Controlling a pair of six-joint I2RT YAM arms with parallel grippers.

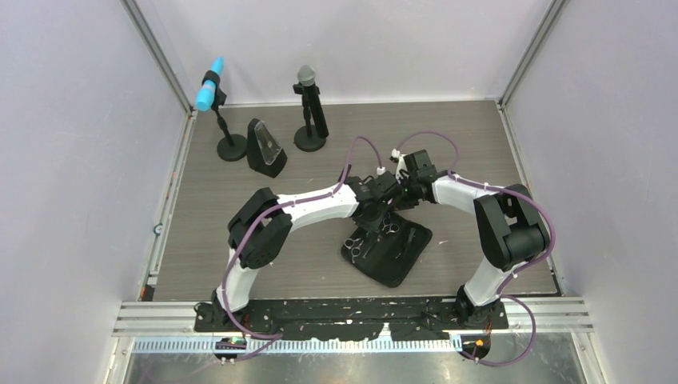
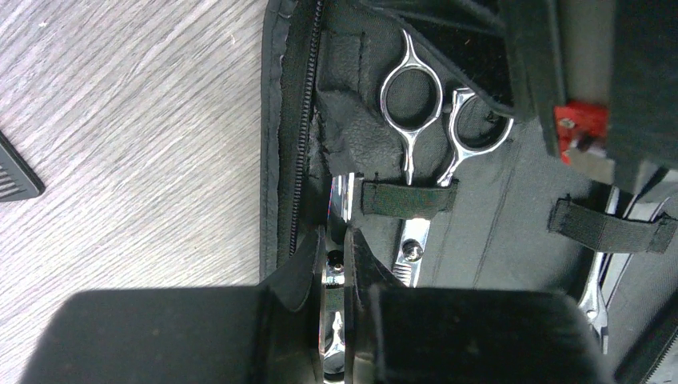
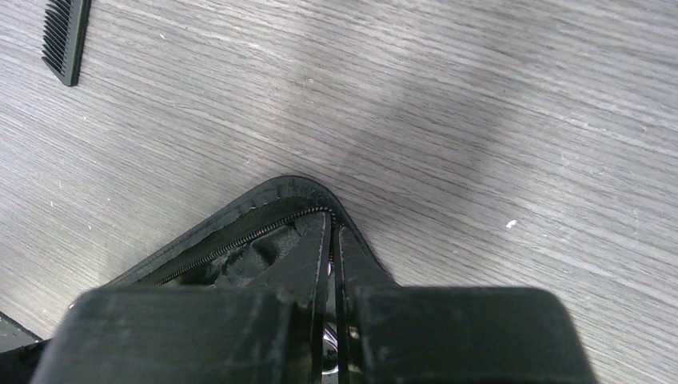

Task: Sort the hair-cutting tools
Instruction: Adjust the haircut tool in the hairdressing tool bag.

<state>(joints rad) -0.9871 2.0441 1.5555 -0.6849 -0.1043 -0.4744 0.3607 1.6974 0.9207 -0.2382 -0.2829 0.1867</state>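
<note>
Clamped the left gripper (image 2: pixel 336 244) tight on a thin silver tool (image 2: pixel 340 200), kind unclear, at 9 o'clock of the strapped scissors (image 2: pixel 412 104), likely for seating it inside the pouch (image 2: pixel 280 120). Pinched the right gripper (image 3: pixel 333 230) shut on the pouch corner, apparently steadying it. Left the comb (image 3: pixel 64 36) at 11 o'clock in the right wrist view.

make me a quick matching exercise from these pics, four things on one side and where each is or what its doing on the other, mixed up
Things
1. comb
2. scissors
3. left gripper
4. right gripper

Places or states
a. shut on the pouch at its rounded corner
b. lying on the bare table
c. tucked under an elastic strap inside the pouch
d. shut on a thin silver piece beside the zipper

Pairs: 1-b, 2-c, 3-d, 4-a
</note>
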